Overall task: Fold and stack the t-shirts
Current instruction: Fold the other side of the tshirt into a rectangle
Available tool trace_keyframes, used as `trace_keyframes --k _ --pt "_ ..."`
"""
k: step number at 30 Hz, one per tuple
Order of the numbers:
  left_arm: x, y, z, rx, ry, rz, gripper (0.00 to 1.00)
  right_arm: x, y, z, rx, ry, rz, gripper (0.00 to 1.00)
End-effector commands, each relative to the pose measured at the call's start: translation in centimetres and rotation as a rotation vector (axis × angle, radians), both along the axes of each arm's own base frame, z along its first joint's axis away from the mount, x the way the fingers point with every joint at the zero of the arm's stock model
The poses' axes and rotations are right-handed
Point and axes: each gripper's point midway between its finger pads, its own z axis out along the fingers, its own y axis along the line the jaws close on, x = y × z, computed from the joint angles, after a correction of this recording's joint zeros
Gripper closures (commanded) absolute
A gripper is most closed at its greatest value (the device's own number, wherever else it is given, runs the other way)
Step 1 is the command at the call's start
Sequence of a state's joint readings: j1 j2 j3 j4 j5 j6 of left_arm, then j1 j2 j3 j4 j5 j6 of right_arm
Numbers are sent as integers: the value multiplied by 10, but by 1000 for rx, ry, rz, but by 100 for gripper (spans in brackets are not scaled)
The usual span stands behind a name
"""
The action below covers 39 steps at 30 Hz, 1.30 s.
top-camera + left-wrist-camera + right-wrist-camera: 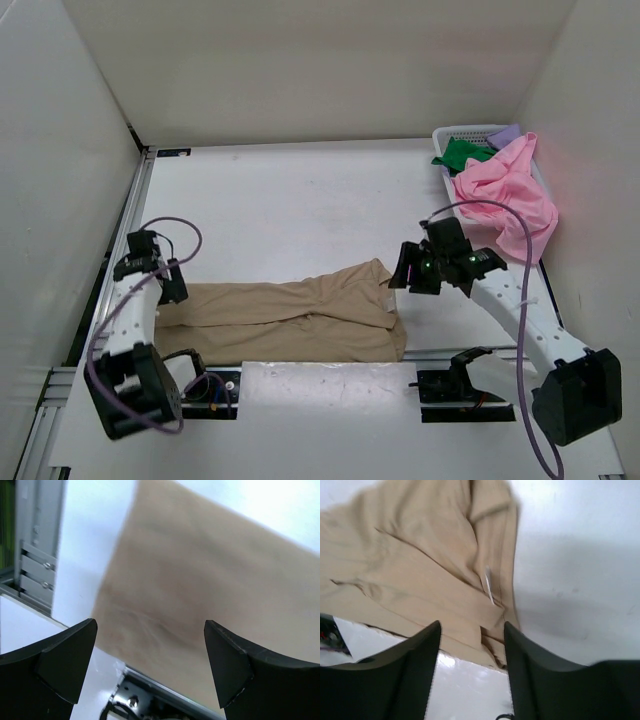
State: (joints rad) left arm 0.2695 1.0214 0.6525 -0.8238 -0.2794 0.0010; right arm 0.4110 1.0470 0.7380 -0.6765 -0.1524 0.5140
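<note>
Top external: tan trousers (pixel 290 315) part-folded, near counter (pixel 300 200) edge; left tool (pixel 172 285), right tool (pixel 410 270) both spread, empty (over its ends). Pink t-shirt (pixel 505 195), green t-shirt (pixel 462 152), purple t-shirt (pixel 512 131) unfolded in basket (pixel 470 131); no stack yet.

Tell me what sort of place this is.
Probably a robot lab test cell, not a home: a white table boxed in by plain white panels, the left arm and right arm bolted at its near edge, and a pair of tan trousers spread out with shirts heaped in a basket.
</note>
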Motion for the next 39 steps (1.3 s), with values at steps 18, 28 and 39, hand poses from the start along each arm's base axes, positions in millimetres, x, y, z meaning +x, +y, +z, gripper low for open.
trace_keyframes --k 18,28,39 --pt "102 74 -11 -100 10 152 1 119 34 -86 -162 254 -69 92" --pt "87 48 21 -226 81 124 21 183 13 -76 -115 250 -180 100" --pt "62 14 -41 -397 214 111 44 158 11 -78 -118 316 -121 80"
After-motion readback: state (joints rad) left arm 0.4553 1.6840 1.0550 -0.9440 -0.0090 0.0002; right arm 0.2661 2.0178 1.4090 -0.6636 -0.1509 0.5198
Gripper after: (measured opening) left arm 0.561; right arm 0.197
